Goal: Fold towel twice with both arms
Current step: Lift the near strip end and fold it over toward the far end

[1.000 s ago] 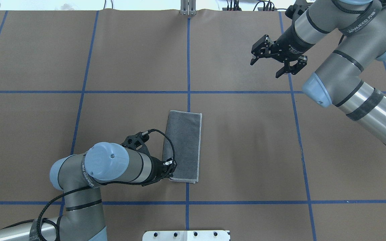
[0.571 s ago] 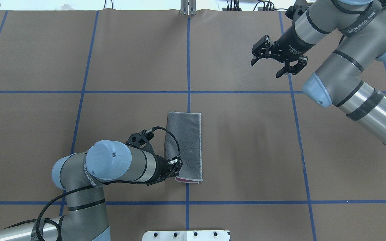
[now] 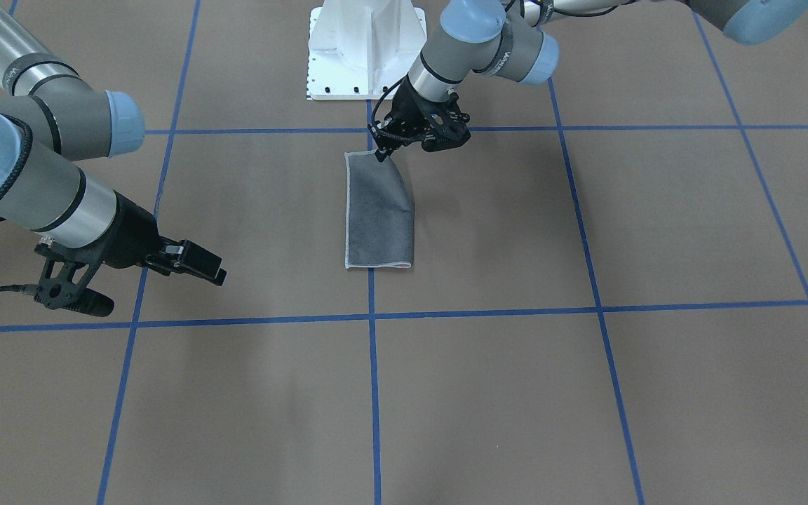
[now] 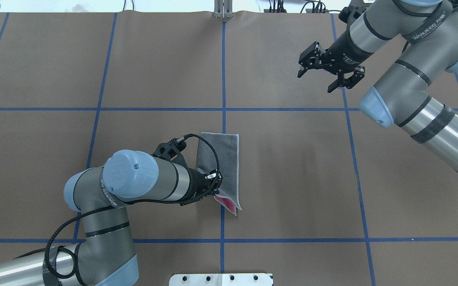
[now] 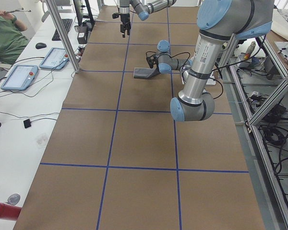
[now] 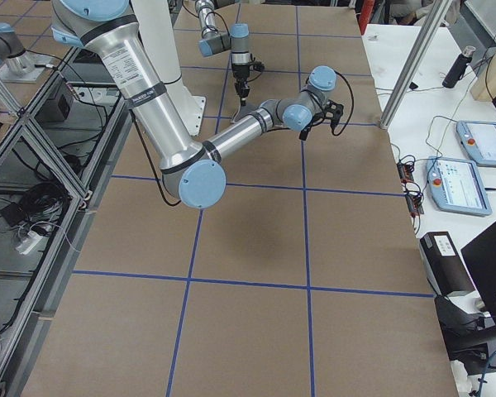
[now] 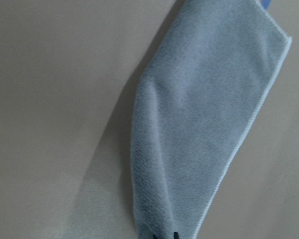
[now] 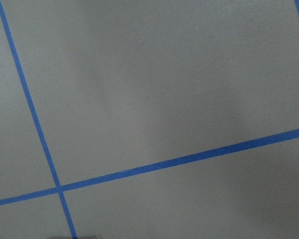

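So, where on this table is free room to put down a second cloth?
Bare: the square right of the towel, up to the right arm, and the far squares on the left. Crowded: the towel's near corner, where the left hand grips it, and the far right under the open right hand.

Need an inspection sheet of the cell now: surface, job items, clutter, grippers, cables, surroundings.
surface: brown mat with blue tape grid.
job's things: towel folded once into a strip, dark grey up; robot-side corner raised, pink underside showing.
clutter: nothing seen on the mat.
grippers: left gripper shut on the towel's corner; right gripper open over bare mat, far from the towel.
cables: black cable loops off the left wrist above the towel.
surroundings: white pedestal at the robot's base; side desk with two tablets, a seated person.
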Controlling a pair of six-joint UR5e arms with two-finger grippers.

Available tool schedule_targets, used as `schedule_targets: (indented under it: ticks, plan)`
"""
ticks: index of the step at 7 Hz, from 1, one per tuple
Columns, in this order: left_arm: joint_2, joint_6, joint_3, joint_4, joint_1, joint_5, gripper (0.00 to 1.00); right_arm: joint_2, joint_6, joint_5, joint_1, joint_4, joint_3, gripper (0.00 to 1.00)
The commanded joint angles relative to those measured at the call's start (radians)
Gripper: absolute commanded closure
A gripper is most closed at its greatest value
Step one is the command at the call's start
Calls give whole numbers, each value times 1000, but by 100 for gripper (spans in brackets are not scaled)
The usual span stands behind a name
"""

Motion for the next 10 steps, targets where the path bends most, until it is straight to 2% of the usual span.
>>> schedule_targets:
  ticks: [1,4,7,10]
  plan:
    - [-23,0,2,-6,-55,-4,100,2,-3,0,0,-1,-1,0]
    - [-37,2,15,-12,-96,-4,100,4,-9,-2,0,-1,-4,0]
    - [-84,-1,71,-12,-113,-4,100,4,-11,-3,-2,0,-6,0]
    - [-89,-27,113,-41,-145,-4,100,5,-11,-5,-3,-1,-6,0]
